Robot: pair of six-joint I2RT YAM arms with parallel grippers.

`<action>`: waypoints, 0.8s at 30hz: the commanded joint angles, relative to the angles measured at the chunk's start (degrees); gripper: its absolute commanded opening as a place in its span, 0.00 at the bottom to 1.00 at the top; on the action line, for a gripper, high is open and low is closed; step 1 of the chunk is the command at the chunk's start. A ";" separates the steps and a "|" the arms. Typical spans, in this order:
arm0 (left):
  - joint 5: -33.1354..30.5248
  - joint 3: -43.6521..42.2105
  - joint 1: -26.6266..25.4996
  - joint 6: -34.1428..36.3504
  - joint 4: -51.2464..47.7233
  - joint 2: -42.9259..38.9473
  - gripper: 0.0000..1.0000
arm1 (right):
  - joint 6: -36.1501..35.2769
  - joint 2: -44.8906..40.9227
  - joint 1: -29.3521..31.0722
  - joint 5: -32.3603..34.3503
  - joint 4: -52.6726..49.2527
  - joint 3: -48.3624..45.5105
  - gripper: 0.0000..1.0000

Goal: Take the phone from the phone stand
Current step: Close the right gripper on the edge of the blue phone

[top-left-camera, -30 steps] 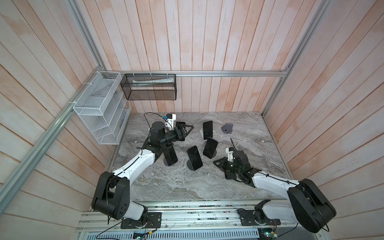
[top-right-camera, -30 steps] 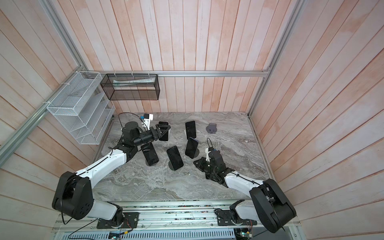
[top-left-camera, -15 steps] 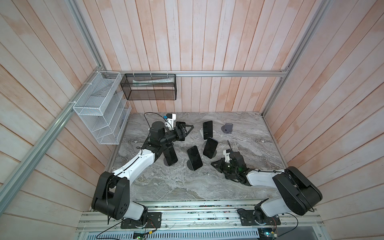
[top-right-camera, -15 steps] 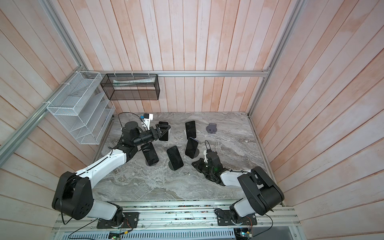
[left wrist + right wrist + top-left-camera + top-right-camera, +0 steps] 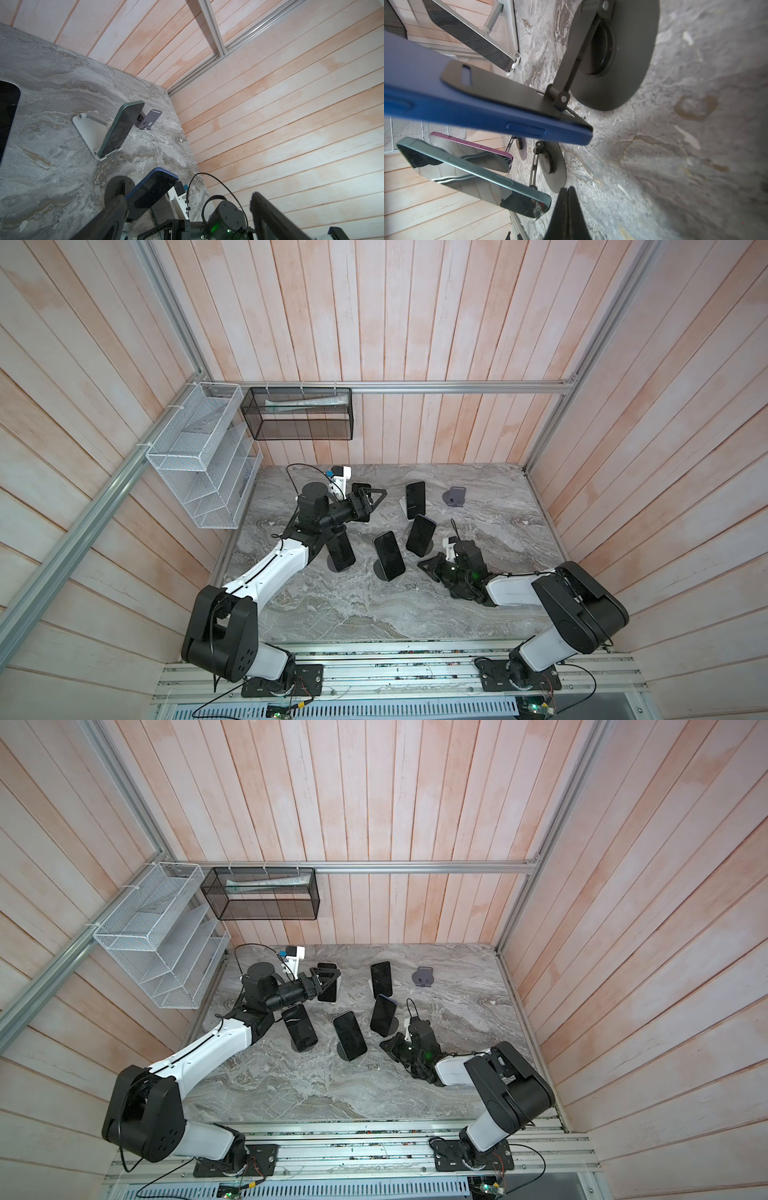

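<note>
Five phones [image 5: 389,556] lean on their stands [image 5: 379,573] across the marble table [image 5: 332,614], each one still seated. We see the left gripper [image 5: 333,978] raised at the back left, jaws spread wide with nothing between them, just beside the rear-left phone [image 5: 328,992]; whether they touch we cannot tell. The right gripper [image 5: 420,567] lies low on the marble, jaws pressed together and empty, near the blue phone [image 5: 420,535] on its round black stand [image 5: 633,62].

The left gripper [image 5: 326,978] covers part of a phone [image 5: 329,996] at the back. In the right wrist view, the blue phone [image 5: 471,108] runs off the edge.
</note>
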 commanded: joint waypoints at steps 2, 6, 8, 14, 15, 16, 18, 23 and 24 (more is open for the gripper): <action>0.15 1.41 0.39 0.50 0.43 -1.65 0.94 | 0.86 1.54 0.39 0.30 1.57 2.05 0.02; 0.01 1.47 0.44 0.74 0.48 -1.97 0.94 | 0.12 2.02 0.32 1.15 0.16 2.86 0.01; -0.05 1.40 0.39 0.64 0.46 -2.02 0.94 | 0.16 2.27 0.30 1.27 0.34 3.03 0.01; 0.11 1.42 0.47 0.49 0.58 -2.25 0.94 | 0.91 2.81 0.32 2.56 0.88 3.32 0.01; 0.08 1.39 0.46 0.50 0.57 -2.32 0.94 | 0.82 2.90 0.32 2.73 0.62 3.45 0.01; 0.08 1.39 0.47 0.50 0.57 -2.38 0.94 | 0.88 3.02 0.33 2.81 0.57 3.59 0.01; 0.01 1.42 0.50 0.59 0.48 -2.34 0.94 | 1.17 3.42 0.30 2.77 1.05 3.74 0.01; -0.02 1.30 0.58 0.52 0.53 -2.34 0.94 | 1.63 4.70 0.28 3.12 1.54 4.43 0.00; -0.02 1.34 0.65 0.50 0.57 -2.38 0.94 | 1.78 4.93 0.21 3.32 1.48 4.64 0.00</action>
